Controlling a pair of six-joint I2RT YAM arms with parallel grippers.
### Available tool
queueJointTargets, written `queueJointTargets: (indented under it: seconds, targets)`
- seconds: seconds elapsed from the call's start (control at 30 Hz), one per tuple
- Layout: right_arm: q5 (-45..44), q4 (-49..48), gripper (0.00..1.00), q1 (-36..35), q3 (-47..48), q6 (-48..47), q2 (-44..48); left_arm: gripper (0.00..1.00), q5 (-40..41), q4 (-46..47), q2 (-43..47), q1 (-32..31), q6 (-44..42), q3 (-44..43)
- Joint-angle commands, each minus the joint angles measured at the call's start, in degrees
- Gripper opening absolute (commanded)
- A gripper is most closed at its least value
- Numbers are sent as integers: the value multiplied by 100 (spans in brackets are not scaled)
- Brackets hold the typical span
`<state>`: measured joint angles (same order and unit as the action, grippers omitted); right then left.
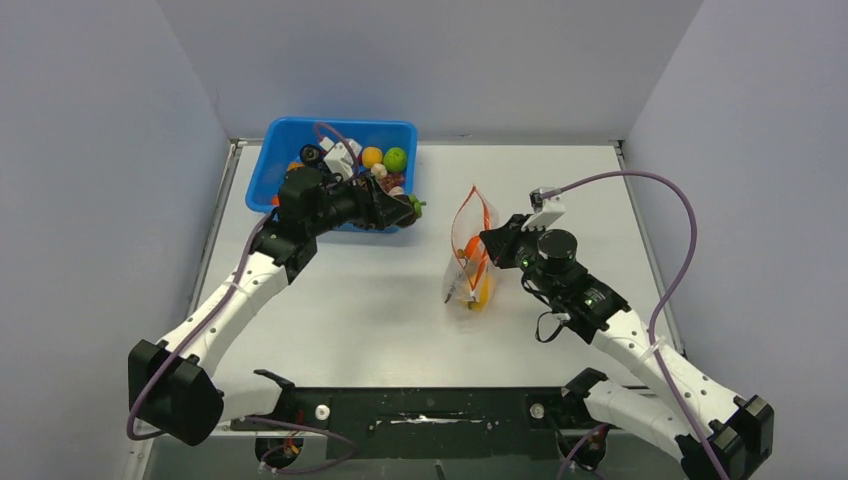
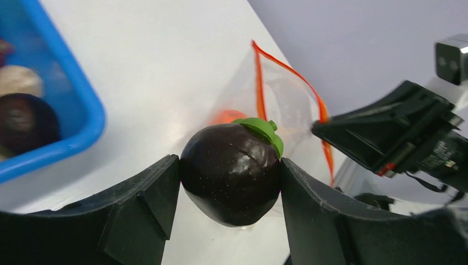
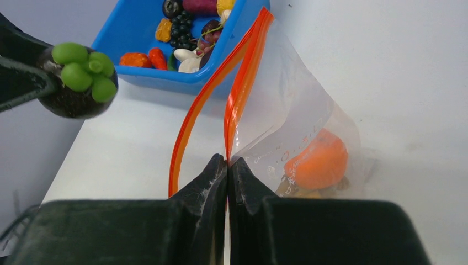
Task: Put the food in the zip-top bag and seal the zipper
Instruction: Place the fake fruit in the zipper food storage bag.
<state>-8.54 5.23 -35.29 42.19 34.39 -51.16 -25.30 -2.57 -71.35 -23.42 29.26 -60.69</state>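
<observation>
your right gripper [image 3: 227,165] pinches the zip-top bag [image 3: 292,105] upright and agape for the dark fruit [image 2: 226,190] your left gripper [image 2: 230,165] clamps.

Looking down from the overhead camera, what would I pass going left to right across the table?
Blue bin → left end effector holding a dark fruit → clear zip-top bag, standing open → right end effector pinching the bag's edge.
</observation>
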Motion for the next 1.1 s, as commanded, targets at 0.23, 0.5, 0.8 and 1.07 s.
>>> queueJointTargets:
  seconds: [0.23, 0.5, 0.8, 1.07]
  targets:
    - [227, -657, 0, -18, 52, 60, -96, 16, -1204, 2858, -40, -745, 1874, 597]
    - [419, -837, 0, -24, 50, -82, -48, 15, -1296, 3557, -350, -895, 2281, 937]
    - [697, -959, 0, -44, -8, 31, -62, 16, -1595, 4798, -1014, -934, 2922, 1082]
    - [774, -998, 0, -57, 26, 26, -123, 16, -1008, 3533, -1169, -973, 1979, 927]
